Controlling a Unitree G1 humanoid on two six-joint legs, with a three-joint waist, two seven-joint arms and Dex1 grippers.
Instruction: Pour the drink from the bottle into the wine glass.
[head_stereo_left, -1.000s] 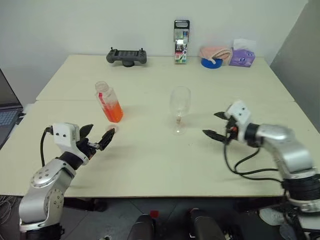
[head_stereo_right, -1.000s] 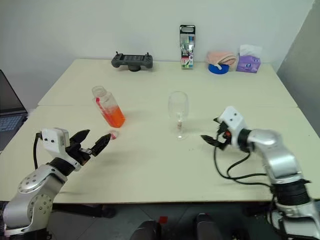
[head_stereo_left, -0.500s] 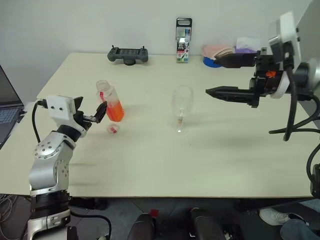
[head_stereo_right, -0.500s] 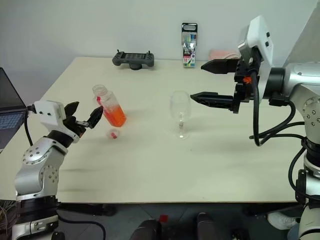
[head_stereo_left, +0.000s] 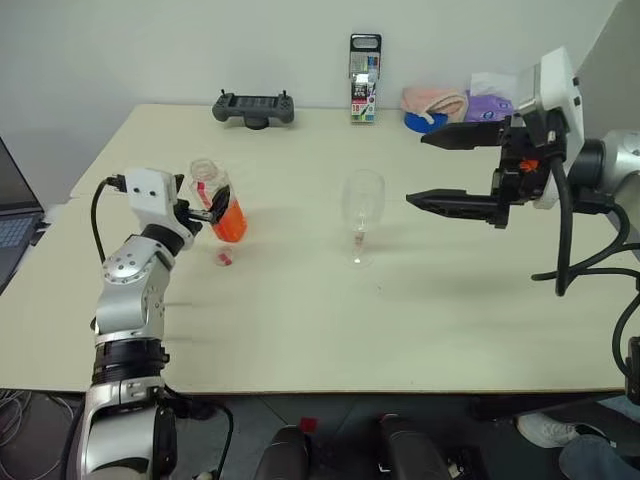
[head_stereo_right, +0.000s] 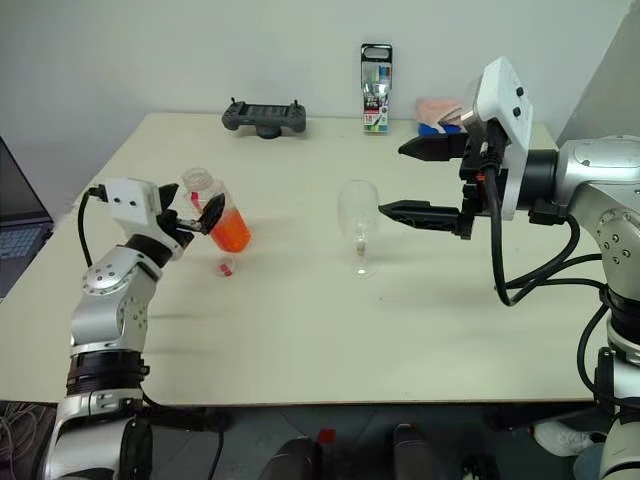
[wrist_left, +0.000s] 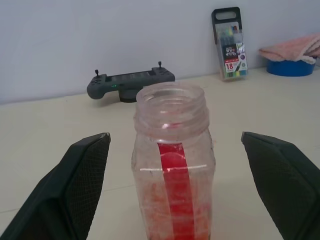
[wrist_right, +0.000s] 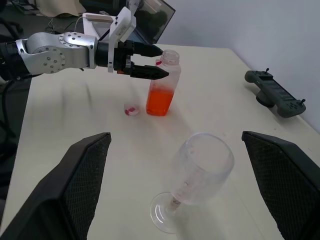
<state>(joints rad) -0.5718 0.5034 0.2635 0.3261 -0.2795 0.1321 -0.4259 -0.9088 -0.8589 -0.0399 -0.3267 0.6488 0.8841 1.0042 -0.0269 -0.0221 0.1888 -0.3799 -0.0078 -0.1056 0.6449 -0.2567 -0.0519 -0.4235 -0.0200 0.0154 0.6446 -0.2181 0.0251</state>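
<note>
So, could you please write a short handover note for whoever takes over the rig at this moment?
Left gripper: open, fingers either side of the bottle, not closed on it.
Right gripper: open, empty, raised beside the wine glass.
Bottle upright on the table, uncapped, the drink in its lower part; cap beside it.
Glass upright, empty.
Done: cap off.
Left: grasp, lift, pour.

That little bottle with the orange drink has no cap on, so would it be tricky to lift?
Probably somewhat. The bottle stands open, its cap lying on the table, so a tilt could spill the drink. It looks about half full, so likely light. Thin clear plastic may flex if the left tool squeezes hard.
</note>
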